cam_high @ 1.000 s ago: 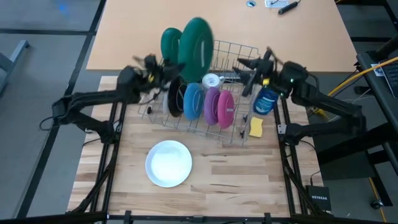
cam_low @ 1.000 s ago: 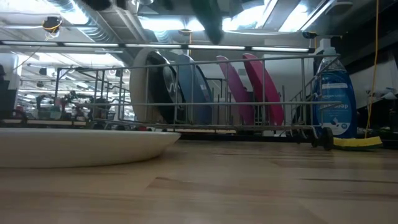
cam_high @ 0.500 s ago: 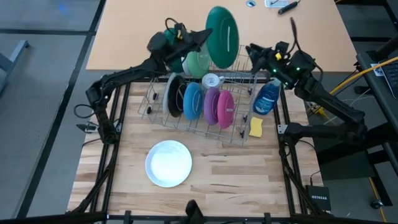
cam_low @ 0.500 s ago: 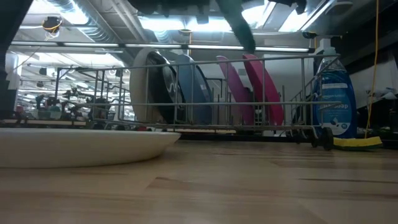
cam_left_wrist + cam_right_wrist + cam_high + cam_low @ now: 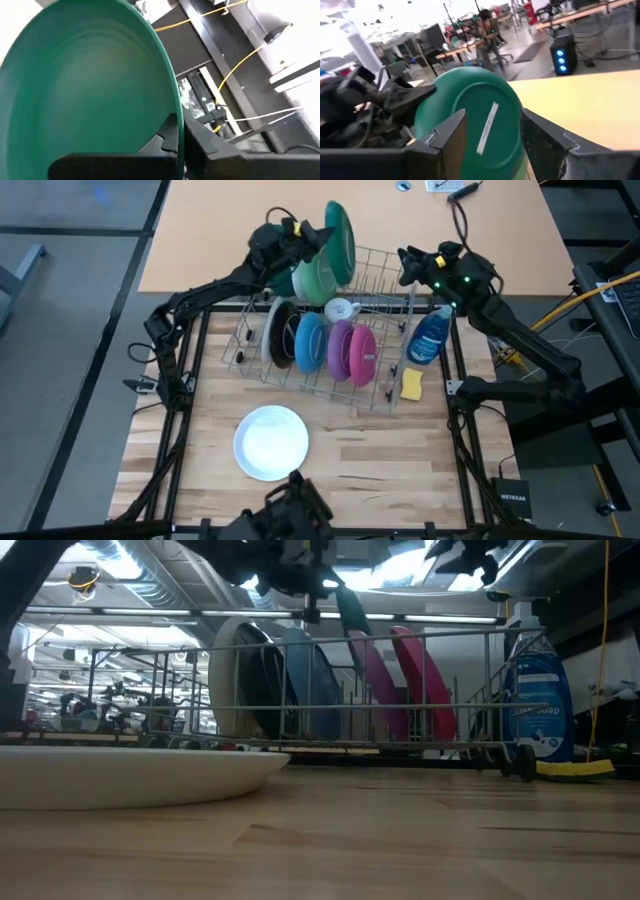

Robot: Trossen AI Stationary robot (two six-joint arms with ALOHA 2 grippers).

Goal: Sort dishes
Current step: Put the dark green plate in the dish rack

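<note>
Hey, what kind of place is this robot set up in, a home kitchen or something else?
Probably a lab or workshop, not a kitchen: the dish rack stands on a framed wooden table, with rows of desks and equipment and exposed ceiling ducts behind.

Rack (image 5: pixel 330 370): middle of the table (image 5: pixel 400 470), toward 12 o'clock from centre.
Standing plates (image 5: pixel 322 345): a row in the rack's near side, side by side.
Cup (image 5: pixel 340 309): in the rack, behind that row.
Flat plate (image 5: pixel 271 442): on the table, 7 o'clock of the rack, well apart.
Bottle (image 5: pixel 428 338): just beside the rack, 3 o'clock.
Sponge (image 5: pixel 412 384): at the bottle's 6 o'clock.
My left gripper (image 5: pixel 312 242): over the middle of the rack's far side, clamping the big plate (image 5: pixel 338 242) upright above a bowl (image 5: pixel 316 280).
My right gripper (image 5: pixel 410 262): over the far-right corner, fingers apart.
</note>
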